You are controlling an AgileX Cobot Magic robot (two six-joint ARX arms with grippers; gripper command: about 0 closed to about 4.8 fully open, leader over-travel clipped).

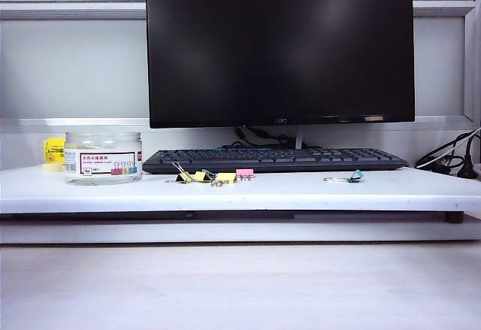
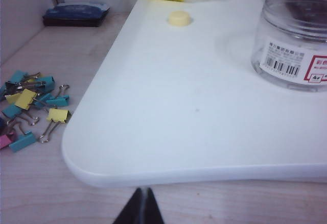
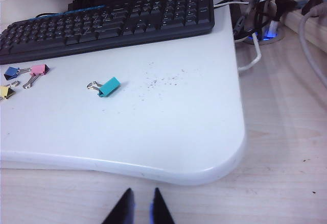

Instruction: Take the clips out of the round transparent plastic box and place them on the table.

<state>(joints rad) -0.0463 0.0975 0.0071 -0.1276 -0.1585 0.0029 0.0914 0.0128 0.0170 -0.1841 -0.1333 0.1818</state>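
White table under me, black keyboard along its back edge. My clear round transparent plastic box wears a white label with a barcode and red stripe. Yellow clips near the front edge, a pink clip beside them, a teal clip rightward.

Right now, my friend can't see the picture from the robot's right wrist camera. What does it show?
A teal binder clip lies alone on the white table, near a black keyboard. Pink, blue and yellow clips sit at one edge, cables past the table's corner. The right gripper, shut and empty, hangs before the table's front edge.
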